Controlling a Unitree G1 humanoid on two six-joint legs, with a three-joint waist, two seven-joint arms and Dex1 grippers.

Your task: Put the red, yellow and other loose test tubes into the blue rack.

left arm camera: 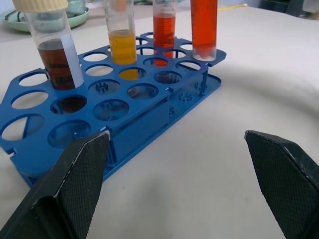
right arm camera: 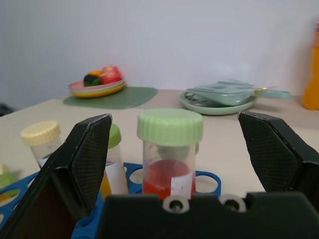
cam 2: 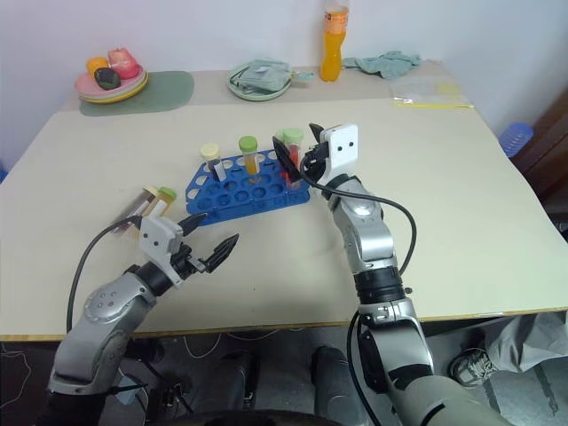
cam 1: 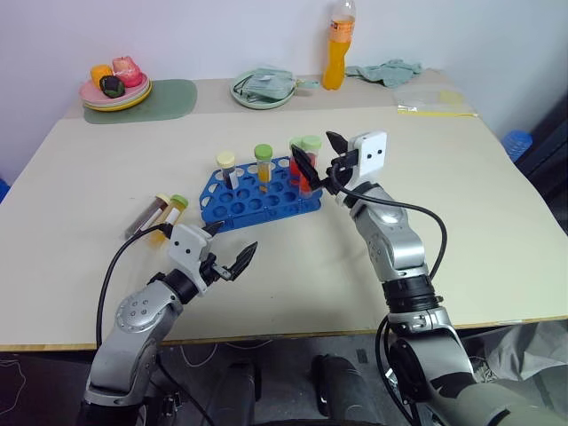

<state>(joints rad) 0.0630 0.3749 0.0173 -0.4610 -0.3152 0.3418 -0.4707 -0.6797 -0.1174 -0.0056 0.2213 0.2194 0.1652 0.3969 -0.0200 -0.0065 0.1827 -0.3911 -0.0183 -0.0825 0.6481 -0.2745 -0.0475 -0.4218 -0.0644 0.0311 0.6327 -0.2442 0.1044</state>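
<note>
The blue rack (cam 1: 257, 200) stands mid-table. Upright in it are a maroon tube with a cream cap (left arm camera: 56, 59), a yellow tube (left arm camera: 122, 45) and two red tubes with green caps. My right gripper (cam 1: 317, 153) is open at the rack's right end, its fingers standing on either side of the nearest red tube (right arm camera: 169, 159) without touching it. My left gripper (cam 1: 232, 241) is open and empty, low over the table in front of the rack. Two loose test tubes lie left of the rack: a cream-capped one (cam 1: 151, 216) and a green-capped yellow-orange one (cam 1: 176, 209).
At the back are an orange drink bottle (cam 1: 337, 44), a green plate (cam 1: 238, 95) holding a cloth, stacked plates (cam 1: 124, 100) with fruit on a green mat (cam 1: 173, 98), another cloth (cam 1: 386, 69) and a plastic bag (cam 1: 430, 102).
</note>
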